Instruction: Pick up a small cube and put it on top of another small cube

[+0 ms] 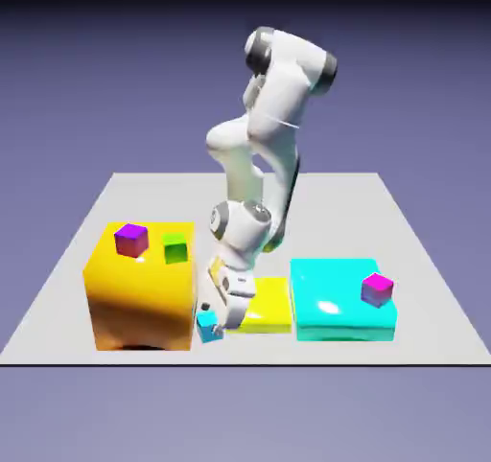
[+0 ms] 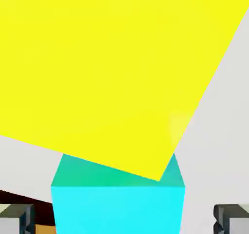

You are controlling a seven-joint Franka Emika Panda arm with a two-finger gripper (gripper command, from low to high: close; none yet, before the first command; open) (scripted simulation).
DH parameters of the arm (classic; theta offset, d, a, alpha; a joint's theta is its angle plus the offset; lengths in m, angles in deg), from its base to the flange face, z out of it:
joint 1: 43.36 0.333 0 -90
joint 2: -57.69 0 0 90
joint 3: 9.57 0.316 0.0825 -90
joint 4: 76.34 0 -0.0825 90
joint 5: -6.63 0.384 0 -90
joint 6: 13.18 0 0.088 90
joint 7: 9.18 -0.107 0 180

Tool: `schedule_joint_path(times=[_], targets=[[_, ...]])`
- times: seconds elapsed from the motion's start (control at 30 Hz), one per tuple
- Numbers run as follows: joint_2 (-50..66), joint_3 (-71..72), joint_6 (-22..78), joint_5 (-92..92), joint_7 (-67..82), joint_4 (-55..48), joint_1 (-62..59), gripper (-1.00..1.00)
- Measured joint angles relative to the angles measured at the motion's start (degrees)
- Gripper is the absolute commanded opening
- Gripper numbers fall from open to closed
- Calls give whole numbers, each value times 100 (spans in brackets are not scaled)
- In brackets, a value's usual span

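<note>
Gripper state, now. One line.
Gripper: open, fingers either side of the small cyan cube with gaps showing, not yet closed on it.

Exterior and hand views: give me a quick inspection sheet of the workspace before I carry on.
Surface: grey table, flat, no spills.
Job's things: cyan cube low on the table between the orange block and the yellow slab; one magenta cube on the orange block, the other on the big cyan block.
Clutter: green cube on the orange block.
Gripper: gripper down at the cyan cube, fingers either side of it with gaps, open.
Cables: nothing seen.
Surroundings: plain blue-violet backdrop.
</note>
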Motion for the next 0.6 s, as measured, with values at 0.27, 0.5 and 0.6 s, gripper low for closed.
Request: schedule_joint_path(times=[0.27,0.5,0.6], targets=[[-806,-1163,684,-214,-42,311,1243,-100],[-1943,-1116,1957,-1002,-191,-60,2698,-100],[-2473,-787,2610,-1458,-276,-381,3321,-100]])
